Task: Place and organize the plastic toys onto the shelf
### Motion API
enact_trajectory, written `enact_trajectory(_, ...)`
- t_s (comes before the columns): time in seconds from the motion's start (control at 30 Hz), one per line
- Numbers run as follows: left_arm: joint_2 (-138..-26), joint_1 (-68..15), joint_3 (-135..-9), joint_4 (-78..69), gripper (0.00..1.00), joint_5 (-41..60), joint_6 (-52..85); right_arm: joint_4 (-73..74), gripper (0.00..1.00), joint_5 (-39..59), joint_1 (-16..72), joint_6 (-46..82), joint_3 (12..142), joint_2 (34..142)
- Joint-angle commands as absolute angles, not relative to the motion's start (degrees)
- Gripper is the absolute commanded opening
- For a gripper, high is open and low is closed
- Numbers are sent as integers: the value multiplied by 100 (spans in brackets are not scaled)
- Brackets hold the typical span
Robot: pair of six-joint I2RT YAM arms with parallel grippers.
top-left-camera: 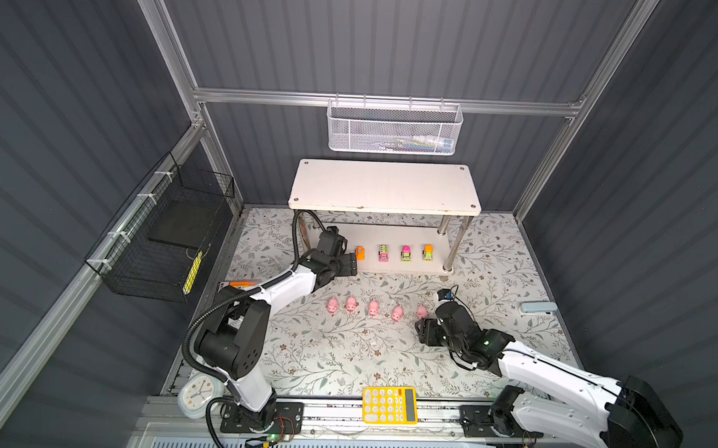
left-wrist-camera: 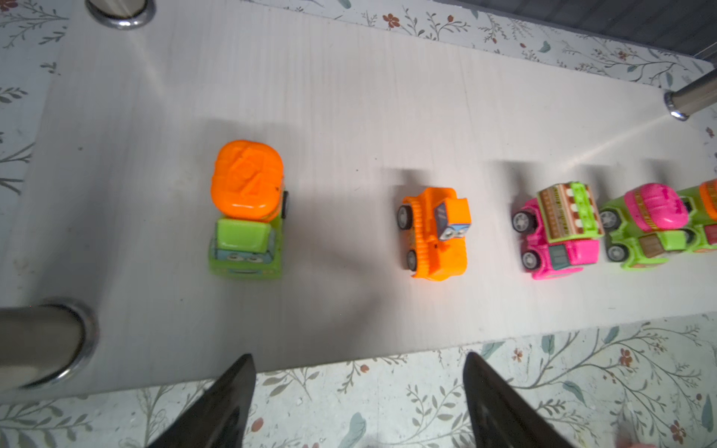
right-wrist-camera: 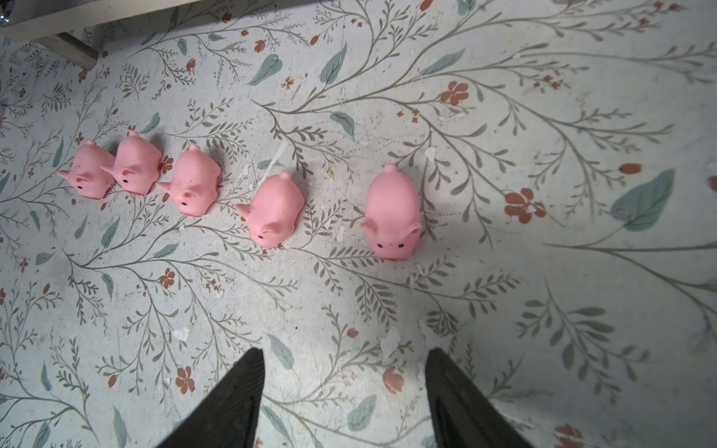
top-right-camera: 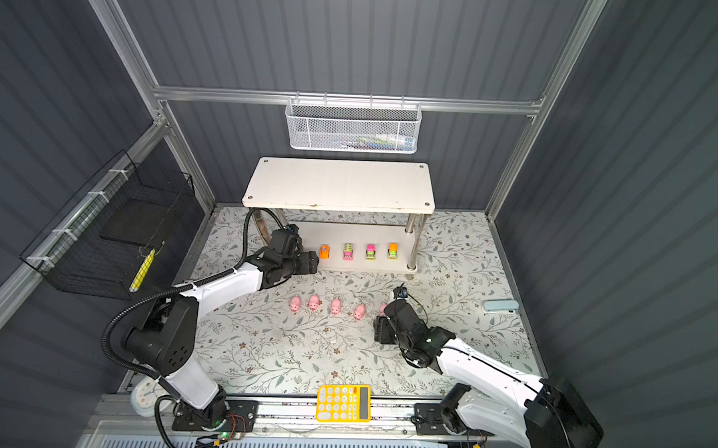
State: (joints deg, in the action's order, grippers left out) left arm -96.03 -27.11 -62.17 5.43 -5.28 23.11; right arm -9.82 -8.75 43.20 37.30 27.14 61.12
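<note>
Floral-patterned desk [top-left-camera: 343, 357] fills the lower half of both top views, with the shelf [top-left-camera: 386, 186] standing at centre. Four toy vehicles [top-left-camera: 384, 253] are visible in a row on its lower board [top-left-camera: 393, 266]. The left tool [top-left-camera: 349, 265], jaws apart and empty, hovers at that board's front edge, toward its left end. Five pigs [top-left-camera: 373, 307] line the desk just below centre. The right tool [top-left-camera: 421, 331], also parted and holding nothing, sits just beside the rightmost one.

Left wrist view: a fifth vehicle, the green truck [left-wrist-camera: 246, 209], stands on the board beside the others.

Right wrist view: the nearest pig [right-wrist-camera: 392, 213] faces the open jaws. These pigs look light, soft and squashy, so a gentle pinch across the flanks at mid-body seems best. The hard, wheeled vehicles would likely roll.
</note>
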Motion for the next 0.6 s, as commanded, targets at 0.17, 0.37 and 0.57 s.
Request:
enact_trajectory(0.17, -9343, -3112, -5971, 290, 84, -663, 2511, -923, 68, -854, 4307, 3801, 2786, 6141)
enact_trajectory(0.37, -9040, -3468, -5669, 272, 84, -916, 2780, -967, 68, -896, 4307, 3796, 2818, 6135)
enact_trajectory(0.57, -8371, -3581, -5212, 363, 84, -1096, 2984, -1131, 69, -996, 4307, 3741, 2981, 6248)
